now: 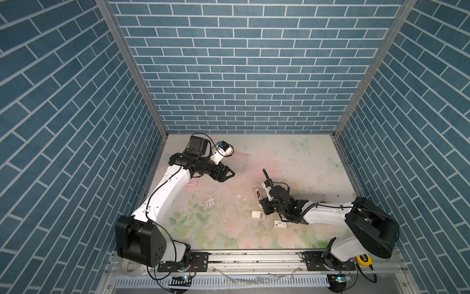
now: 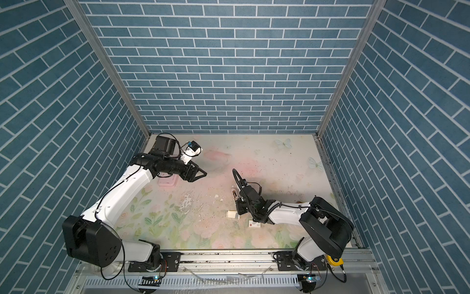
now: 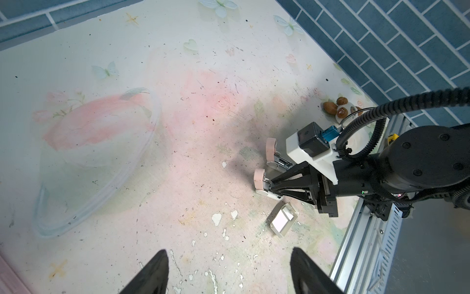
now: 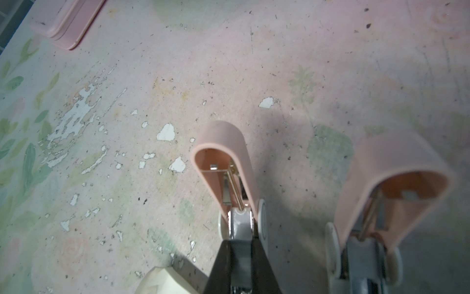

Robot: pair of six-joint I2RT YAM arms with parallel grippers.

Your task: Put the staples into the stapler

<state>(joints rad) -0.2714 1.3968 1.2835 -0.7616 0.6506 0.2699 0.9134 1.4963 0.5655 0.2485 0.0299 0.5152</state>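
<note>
The right gripper (image 4: 240, 241) sits low, right of the table's middle, its jaws clamped on the metal magazine at the hinge end of a pink mini stapler (image 4: 223, 157) whose lid is swung open. A second pink mini stapler (image 4: 391, 178), also open, stands just beside it on the far side. A white card tray (image 3: 270, 222) lies just near of the gripper, with a thin grey strip (image 3: 288, 212) along one inner edge; whether these are the staples is too small to tell. The left gripper (image 3: 229, 264) hangs raised at the far left, jaws spread and empty.
</note>
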